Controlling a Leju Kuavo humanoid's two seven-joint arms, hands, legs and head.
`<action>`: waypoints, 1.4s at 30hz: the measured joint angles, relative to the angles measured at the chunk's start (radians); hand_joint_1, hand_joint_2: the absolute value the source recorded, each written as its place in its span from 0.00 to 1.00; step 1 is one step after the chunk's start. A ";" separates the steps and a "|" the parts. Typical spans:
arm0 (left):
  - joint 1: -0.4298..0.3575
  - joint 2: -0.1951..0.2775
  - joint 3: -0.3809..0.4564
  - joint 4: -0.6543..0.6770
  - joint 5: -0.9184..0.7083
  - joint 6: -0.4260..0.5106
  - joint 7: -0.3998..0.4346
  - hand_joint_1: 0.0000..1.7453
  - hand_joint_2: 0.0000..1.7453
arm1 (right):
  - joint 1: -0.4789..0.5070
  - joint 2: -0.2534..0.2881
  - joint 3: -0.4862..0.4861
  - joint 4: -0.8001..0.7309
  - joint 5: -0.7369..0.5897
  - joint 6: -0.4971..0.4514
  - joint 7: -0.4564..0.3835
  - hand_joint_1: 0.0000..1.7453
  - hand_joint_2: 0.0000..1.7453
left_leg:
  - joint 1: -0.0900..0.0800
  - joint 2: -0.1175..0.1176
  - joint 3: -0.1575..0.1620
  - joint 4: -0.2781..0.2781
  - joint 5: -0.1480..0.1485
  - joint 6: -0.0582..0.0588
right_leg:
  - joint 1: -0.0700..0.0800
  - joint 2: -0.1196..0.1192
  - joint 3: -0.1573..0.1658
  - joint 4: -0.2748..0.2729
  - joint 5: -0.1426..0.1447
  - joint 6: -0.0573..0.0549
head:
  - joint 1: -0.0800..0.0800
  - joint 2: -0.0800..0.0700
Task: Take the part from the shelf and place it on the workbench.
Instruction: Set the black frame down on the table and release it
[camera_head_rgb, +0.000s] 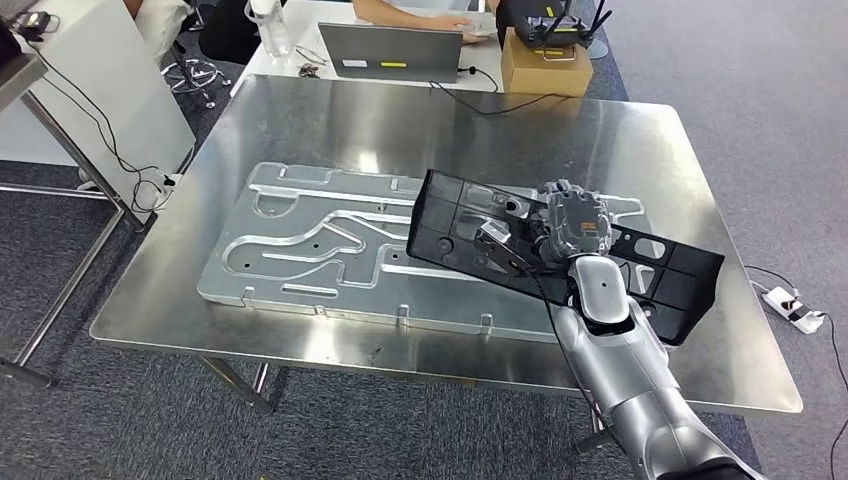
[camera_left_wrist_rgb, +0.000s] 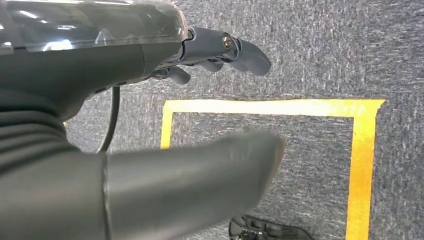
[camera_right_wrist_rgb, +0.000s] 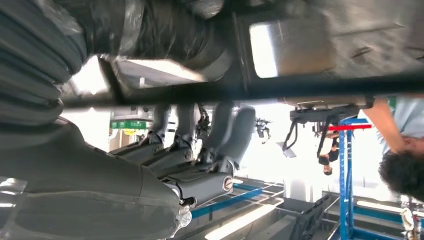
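A long black plastic part (camera_head_rgb: 448, 228) with ribbed compartments lies slanted low over the steel workbench (camera_head_rgb: 400, 120), its left end above a silver machined plate (camera_head_rgb: 300, 240). My right hand (camera_head_rgb: 572, 222) grips the part near its middle from above. In the right wrist view its fingers (camera_right_wrist_rgb: 220, 130) wrap around a dark rib of the part (camera_right_wrist_rgb: 310, 87). Whether the part touches the plate I cannot tell. My left hand (camera_left_wrist_rgb: 100, 75) hangs over grey carpet, thumb and fingers apart, holding nothing.
At the workbench's far edge stand a laptop (camera_head_rgb: 390, 52), a cardboard box (camera_head_rgb: 545, 65) with a router on it, and a bottle (camera_head_rgb: 270, 25); a person's hand (camera_head_rgb: 440, 22) rests by the laptop. A black cable (camera_head_rgb: 490, 100) trails onto the bench. Yellow floor tape (camera_left_wrist_rgb: 360, 165) marks the carpet.
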 joint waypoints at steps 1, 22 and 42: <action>-0.001 0.000 0.000 0.000 0.000 -0.001 -0.002 0.00 1.00 | 0.005 0.000 0.000 0.005 0.000 0.002 0.000 0.00 0.00 | 0.001 0.000 -0.001 -0.002 0.003 0.007 | -0.002 0.001 -0.009 0.021 -0.016 0.004 | 0.000 0.000; -0.002 -0.002 0.001 0.001 0.014 -0.005 -0.008 0.00 0.00 | 0.042 -0.004 0.008 0.053 -0.010 -0.001 -0.007 0.00 0.00 | -0.009 -0.008 -0.146 0.262 -0.102 -0.024 | 0.002 -0.004 -0.013 -0.027 0.025 -0.045 | -0.001 0.000; -0.004 -0.003 0.008 0.001 0.045 -0.011 -0.012 0.00 0.00 | 0.047 -0.003 0.017 0.027 0.090 -0.106 0.042 0.00 0.00 | -0.007 -0.012 -0.026 -0.004 0.012 0.006 | -0.005 0.002 -0.044 0.022 0.019 -0.002 | 0.000 0.000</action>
